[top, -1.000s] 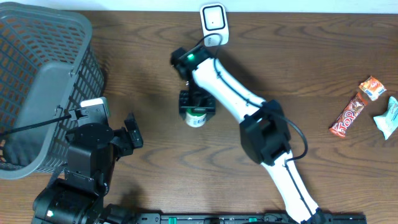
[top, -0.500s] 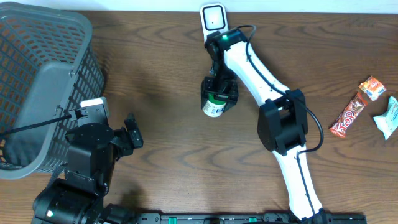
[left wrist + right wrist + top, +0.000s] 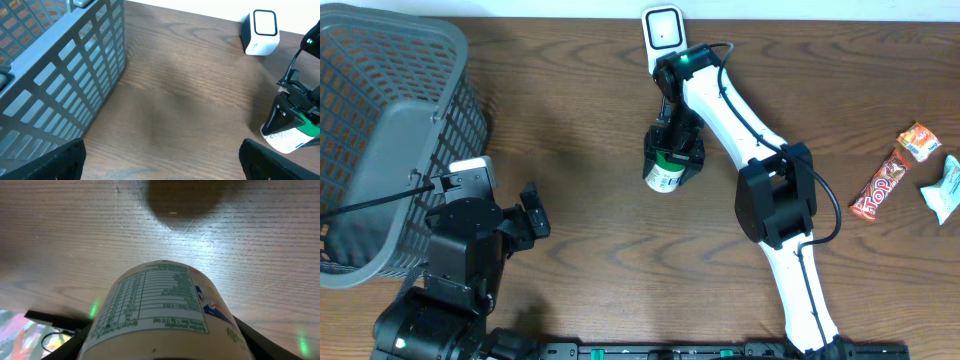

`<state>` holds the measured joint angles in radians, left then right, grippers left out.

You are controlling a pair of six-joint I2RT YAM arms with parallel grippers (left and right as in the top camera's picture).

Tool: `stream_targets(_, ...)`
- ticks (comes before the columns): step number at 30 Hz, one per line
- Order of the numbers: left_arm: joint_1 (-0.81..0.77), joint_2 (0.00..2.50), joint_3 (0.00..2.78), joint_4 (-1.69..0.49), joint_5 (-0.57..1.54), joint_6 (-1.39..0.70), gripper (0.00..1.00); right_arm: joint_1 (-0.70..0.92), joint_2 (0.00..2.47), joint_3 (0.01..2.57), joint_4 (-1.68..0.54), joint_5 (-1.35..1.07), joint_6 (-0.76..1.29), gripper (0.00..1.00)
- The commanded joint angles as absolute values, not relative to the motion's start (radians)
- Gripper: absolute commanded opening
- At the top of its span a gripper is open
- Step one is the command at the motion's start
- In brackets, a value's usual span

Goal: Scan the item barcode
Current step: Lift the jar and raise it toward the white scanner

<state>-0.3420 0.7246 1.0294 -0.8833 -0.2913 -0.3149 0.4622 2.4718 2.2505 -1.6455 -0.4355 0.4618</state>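
Right pincer (image 3: 670, 160) clasping the can (image 3: 663, 178) over the tabletop (image 3: 570, 120), near the scanner (image 3: 663, 33) but apart from it; only a nutrition panel (image 3: 160, 305) shows at the wrist, so the barcode may face away and go unread, or the round can may slip.

I see a dark brown table (image 3: 570, 120) with wavy wood grain and a grey basket (image 3: 470, 110) with a grid of slots. The container (image 3: 664, 176) is cream-white with green print. The scanner (image 3: 663, 30) is white, and the candy bar (image 3: 880, 187) is red-orange.
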Motion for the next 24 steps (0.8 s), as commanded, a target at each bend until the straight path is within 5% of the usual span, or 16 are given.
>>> stream_targets(1,-0.337,0.724,1.045,-0.883,-0.3,-0.319,0.98,0.459,2.478,2.277,-1.651,-0.474,0.447,0.41)
stream_targets(13,-0.337,0.724,1.045,-0.882,-0.3,-0.319,0.98,0.441,2.478,2.286,-1.585,-0.25,0.447,0.35)
stream_targets(24,-0.337,0.724,1.045,-0.883,-0.3,-0.319,0.98,0.39,2.478,2.593,-1.682,-0.034,0.448,0.33)
